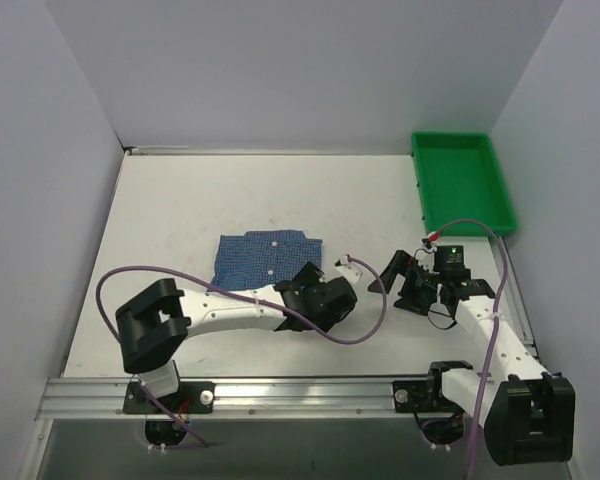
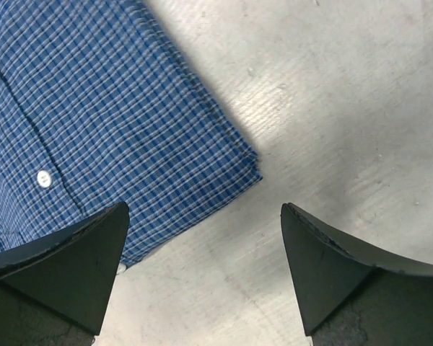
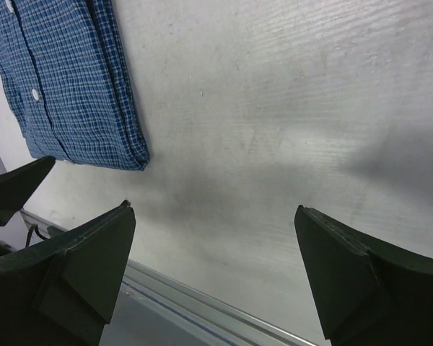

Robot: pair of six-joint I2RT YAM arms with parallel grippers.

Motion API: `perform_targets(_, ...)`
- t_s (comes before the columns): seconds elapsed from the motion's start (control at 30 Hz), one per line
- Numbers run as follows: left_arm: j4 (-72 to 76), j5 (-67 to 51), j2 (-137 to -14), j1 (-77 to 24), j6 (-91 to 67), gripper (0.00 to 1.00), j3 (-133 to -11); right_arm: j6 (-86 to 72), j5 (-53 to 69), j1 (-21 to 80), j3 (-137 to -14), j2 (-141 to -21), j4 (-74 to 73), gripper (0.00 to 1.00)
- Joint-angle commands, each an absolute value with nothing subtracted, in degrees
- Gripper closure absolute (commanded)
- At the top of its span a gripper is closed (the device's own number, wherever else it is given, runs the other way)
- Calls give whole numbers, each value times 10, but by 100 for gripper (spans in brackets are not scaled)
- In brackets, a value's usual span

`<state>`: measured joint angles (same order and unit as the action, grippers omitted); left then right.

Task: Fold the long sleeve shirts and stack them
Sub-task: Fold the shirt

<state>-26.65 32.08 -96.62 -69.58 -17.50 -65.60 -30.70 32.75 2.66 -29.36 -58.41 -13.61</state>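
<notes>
The shirt (image 1: 268, 258) is lying folded, buttons up, on the worktop (image 1: 180, 210), left of the middle. The left jaws are standing wide and gripping nothing, hanging just over the shirt's near right corner. The right jaws are also standing wide and empty, hovering over the worktop to the right of the shirt, apart from it. A green tray (image 1: 463, 182) is sitting at the far right corner, well apart from the shirt

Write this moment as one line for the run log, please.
shirt: folded, flat on table | left gripper: open, above shirt corner, holding nothing | right gripper: open, above table beside shirt
</notes>
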Motion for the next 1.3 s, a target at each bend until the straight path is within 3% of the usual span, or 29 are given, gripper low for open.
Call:
perform_targets(0.0, -285, 389, -1009, -716, -133, 5, -700, -288, 328, 22, -287, -542, -175, 0)
perform_targets(0.17, -286, 401, -1082, -726, -106, 8, -722, -288, 311, 18, -278, -518, -185, 0)
perform_targets(0.33, -294, 422, -1129, -726, -97, 18, -734, -289, 307, 13, -272, -505, -186, 0)
perform_targets(0.47, -301, 431, -1143, -726, -99, 48, -736, -289, 307, 11, -269, -502, -185, 0)
perform_targets(0.5, -301, 431, -1145, -726, -102, 60, -733, -289, 303, 11, -269, -502, -185, 0)
perform_targets(0.53, -301, 432, -1145, -726, -102, 62, -730, -289, 301, 11, -268, -503, -183, 0)
perform_targets(0.63, -301, 433, -1136, -726, -111, 91, -724, -302, 304, 11, -261, -504, -164, 0)
perform_targets(0.7, -299, 432, -1118, -725, -123, 99, -721, -331, 313, 11, -247, -511, -123, 0)
perform_targets(0.83, -281, 416, -1073, -722, -138, 100, -701, -406, 360, 18, -217, -558, 15, 0)
perform_targets(1.27, -201, 306, -948, -688, -215, 100, -629, -609, 345, 194, -244, -848, 382, 0)
